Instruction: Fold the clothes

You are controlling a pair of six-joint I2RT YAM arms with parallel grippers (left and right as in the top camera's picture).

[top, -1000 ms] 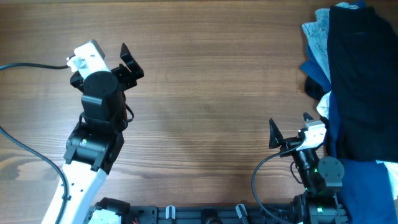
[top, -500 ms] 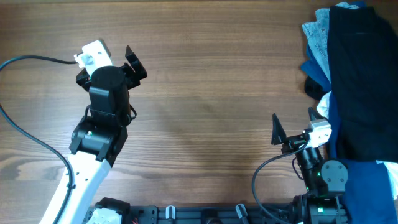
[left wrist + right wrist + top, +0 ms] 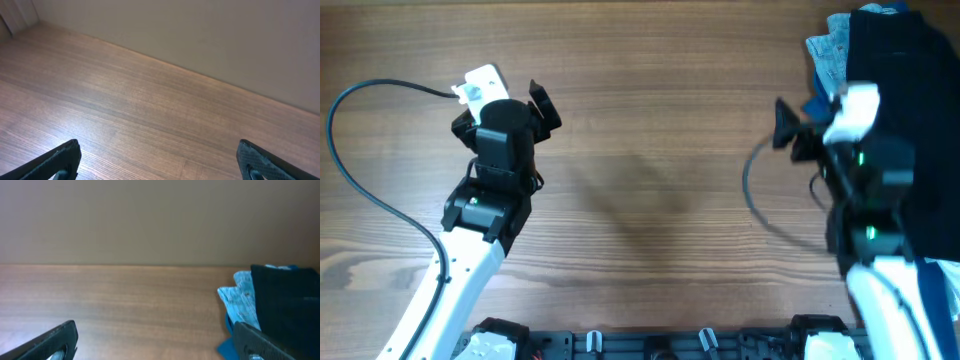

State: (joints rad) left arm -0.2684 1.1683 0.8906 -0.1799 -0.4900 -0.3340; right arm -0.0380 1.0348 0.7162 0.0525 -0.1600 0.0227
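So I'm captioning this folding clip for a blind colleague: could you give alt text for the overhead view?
A black garment lies heaped at the right edge of a wooden table, over pale jeans and blue fabric. The right gripper is open beside it; the left gripper is open on the left, both empty.

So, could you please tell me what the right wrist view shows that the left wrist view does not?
Only the right wrist view: the black garment at the right, partly over light jeans, with blue fabric below them, and the right claw, open. Only the left wrist view: the left claw, open. Both: the table and the plain wall behind it.
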